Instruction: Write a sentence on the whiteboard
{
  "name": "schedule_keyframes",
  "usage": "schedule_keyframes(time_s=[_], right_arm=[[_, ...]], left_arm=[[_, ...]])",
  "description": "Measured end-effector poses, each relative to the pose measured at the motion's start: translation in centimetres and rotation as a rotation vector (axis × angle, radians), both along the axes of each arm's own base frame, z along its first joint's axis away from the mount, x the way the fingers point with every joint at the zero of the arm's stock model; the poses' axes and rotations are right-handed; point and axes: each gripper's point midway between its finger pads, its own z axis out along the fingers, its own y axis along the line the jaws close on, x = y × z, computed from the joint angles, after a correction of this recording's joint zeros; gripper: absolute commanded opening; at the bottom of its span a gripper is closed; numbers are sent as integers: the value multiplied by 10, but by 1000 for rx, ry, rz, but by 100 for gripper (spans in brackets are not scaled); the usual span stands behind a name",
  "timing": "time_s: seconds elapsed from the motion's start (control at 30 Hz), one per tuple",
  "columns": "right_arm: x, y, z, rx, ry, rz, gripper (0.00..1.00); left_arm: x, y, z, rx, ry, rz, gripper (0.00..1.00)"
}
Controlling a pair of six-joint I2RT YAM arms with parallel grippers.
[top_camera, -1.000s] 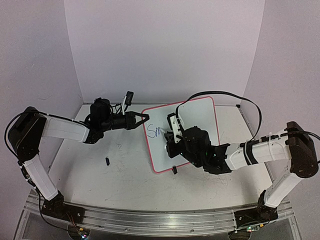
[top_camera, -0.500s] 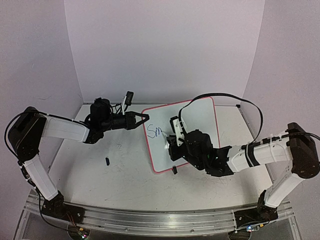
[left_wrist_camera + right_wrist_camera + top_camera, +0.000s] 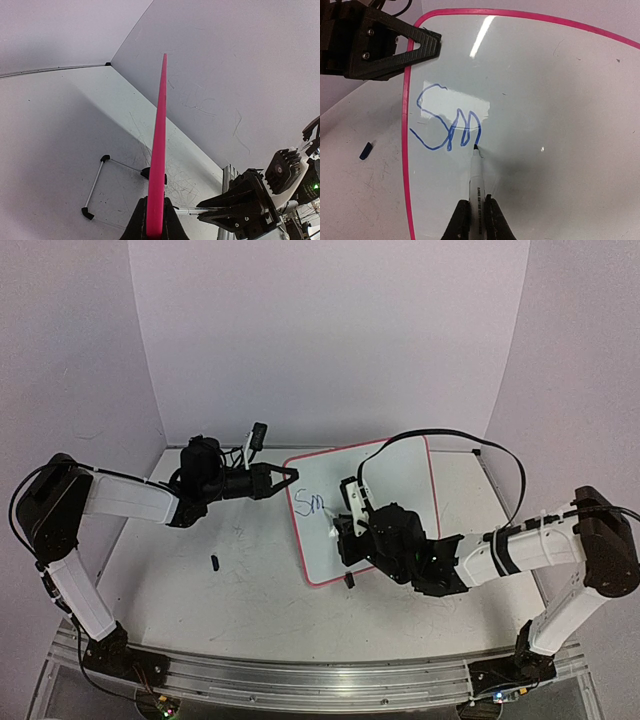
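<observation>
Movement over the last second belongs to the right arm alone: its wrist has shifted only slightly in the top view, beside the blue letters "Sm" [image 3: 450, 125]. The right gripper [image 3: 476, 220] is clamped on a marker [image 3: 476, 182], whose tip touches the whiteboard [image 3: 545, 100] at the foot of the m's last stroke. The left gripper [image 3: 154, 222] has not shifted; it stays pinched on the board's pink rim at the 9 o'clock side, steadying it. The board lies on the table toward 1 o'clock of centre, and a small dark cap [image 3: 214, 562] lies well apart at 8 o'clock. By this reading the sentence is barely begun, with the next letter due toward 3 o'clock of the m.
</observation>
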Motion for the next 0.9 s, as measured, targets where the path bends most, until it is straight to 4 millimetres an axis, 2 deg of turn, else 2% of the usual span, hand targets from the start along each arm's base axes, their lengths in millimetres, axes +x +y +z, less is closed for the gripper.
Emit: schedule_keyframes(time_s=[0.2,0.4,0.5,0.9], right_arm=[[-2,-5,4,-22,-3,3,0],[1,-15,37,9,-46,4,0],[8,-15,45,13,-60,7,0],[11,-5,41,-25,-91,75,0]], left_arm=[[-1,0,1,-2,-2,-4,0],[-1,-1,1,-2,-3,-5,0],[-1,-1,1,-2,-3,-5,0],[-1,-1,1,-3,-5,-6,0]])
